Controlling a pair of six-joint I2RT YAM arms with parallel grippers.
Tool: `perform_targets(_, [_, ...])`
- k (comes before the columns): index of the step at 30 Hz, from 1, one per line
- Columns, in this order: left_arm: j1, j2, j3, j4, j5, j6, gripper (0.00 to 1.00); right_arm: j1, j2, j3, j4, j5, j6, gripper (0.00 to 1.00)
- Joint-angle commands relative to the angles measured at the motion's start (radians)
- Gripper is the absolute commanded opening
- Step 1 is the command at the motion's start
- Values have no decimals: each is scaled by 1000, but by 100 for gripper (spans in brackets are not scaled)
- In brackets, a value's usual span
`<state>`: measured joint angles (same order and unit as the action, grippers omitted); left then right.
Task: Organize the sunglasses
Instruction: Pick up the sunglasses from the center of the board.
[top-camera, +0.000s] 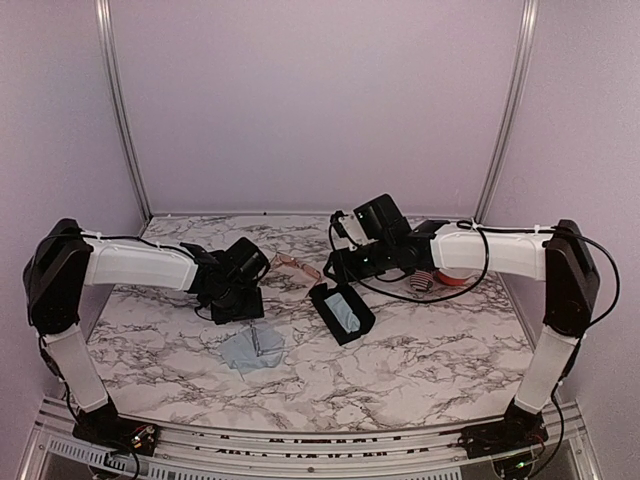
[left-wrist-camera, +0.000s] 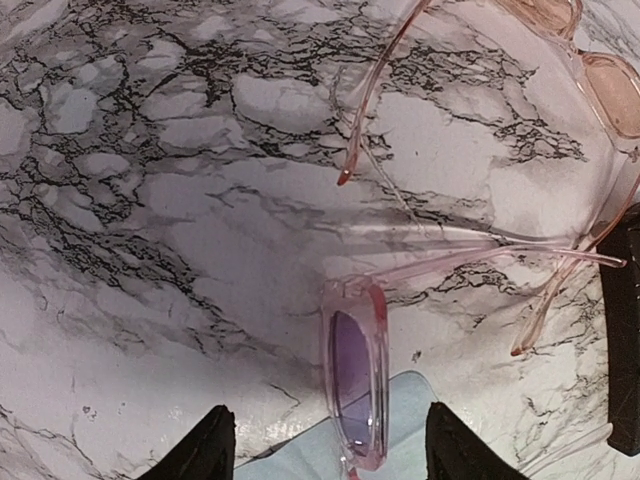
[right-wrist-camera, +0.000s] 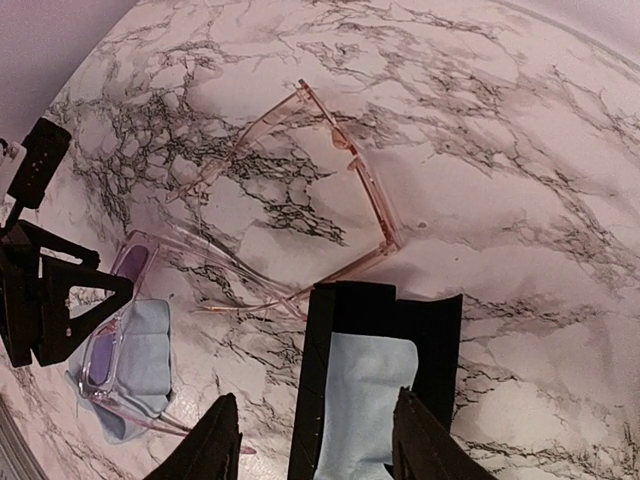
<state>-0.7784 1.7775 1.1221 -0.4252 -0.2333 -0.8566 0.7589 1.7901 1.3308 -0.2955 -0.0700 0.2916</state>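
Lilac walls (top-camera: 320, 100) close in a marble table (top-camera: 420, 350). The left claw (left-wrist-camera: 327, 407) hangs low at the table's 9 o'clock. Its fingers (left-wrist-camera: 210, 450) are spread and released, with marble showing between each finger and the frame that lies in the gap. That frame is the lilac pair (left-wrist-camera: 357, 385). It rests partly on a pale blue cloth (left-wrist-camera: 410, 420) and partly on bare marble, with its temples unfolded.

At 1 o'clock of the lilac pair lies the pink pair (top-camera: 297, 266), flat on the marble with its temples also unfolded. One lilac temple crosses a pink temple near their tips; whether they touch I cannot tell.

A black case (right-wrist-camera: 440, 330) lies open near the table's middle, at 5 o'clock of the pink pair and just beside its temple tips. A second blue cloth (right-wrist-camera: 365, 390) lies inside it.

The right claw (right-wrist-camera: 315, 398) hovers over the case's far end. Its fingers (right-wrist-camera: 215, 445) are apart and grasp nothing, and the case's side wall runs below the gap.

At 2 o'clock of the black case, under the right arm, lies a patterned case (top-camera: 424, 281).
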Motion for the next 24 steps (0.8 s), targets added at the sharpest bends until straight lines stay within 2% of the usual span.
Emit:
perform_targets(1, [-4, 41, 40, -46, 11, -6, 64, 14, 5, 8, 24, -9, 22, 51])
perform_targets(8, [-7, 82, 65, -45, 26, -3, 55, 14, -1, -28, 42, -13, 27, 50])
perform_targets(18, [-13, 104, 63, -43, 32, -12, 33, 14, -4, -39, 45, -7, 23, 50])
perform_targets(23, [-16, 97, 62, -44, 28, -14, 26, 14, 3, -39, 45, -7, 24, 50])
perform_targets(24, [-18, 97, 62, -44, 28, -13, 21, 14, 3, -38, 45, -8, 25, 50])
